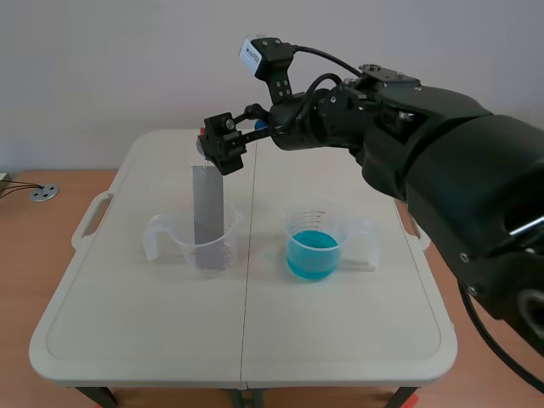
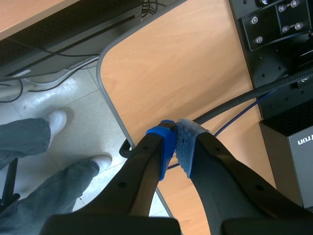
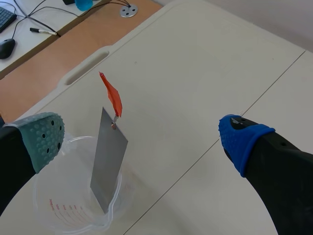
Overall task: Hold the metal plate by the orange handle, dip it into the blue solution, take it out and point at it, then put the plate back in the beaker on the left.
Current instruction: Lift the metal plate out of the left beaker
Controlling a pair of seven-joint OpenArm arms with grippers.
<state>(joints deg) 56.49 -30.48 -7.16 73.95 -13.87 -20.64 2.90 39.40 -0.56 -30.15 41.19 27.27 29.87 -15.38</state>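
A grey metal plate stands tilted in the clear left beaker, leaning on its rim. In the right wrist view the plate carries its orange handle at the upper end, above the beaker. My right gripper hangs over the plate's top, reaching across from the right. It is open, the handle ahead of and between its fingers, untouched. A second beaker with blue solution sits to the right. My left gripper is shut on nothing, off the table.
The white folding table has cut-out handles at both sides. A wooden desk with a round cable disc lies to the left. Under the left gripper are a wooden desk edge, cables, black equipment and a person's legs.
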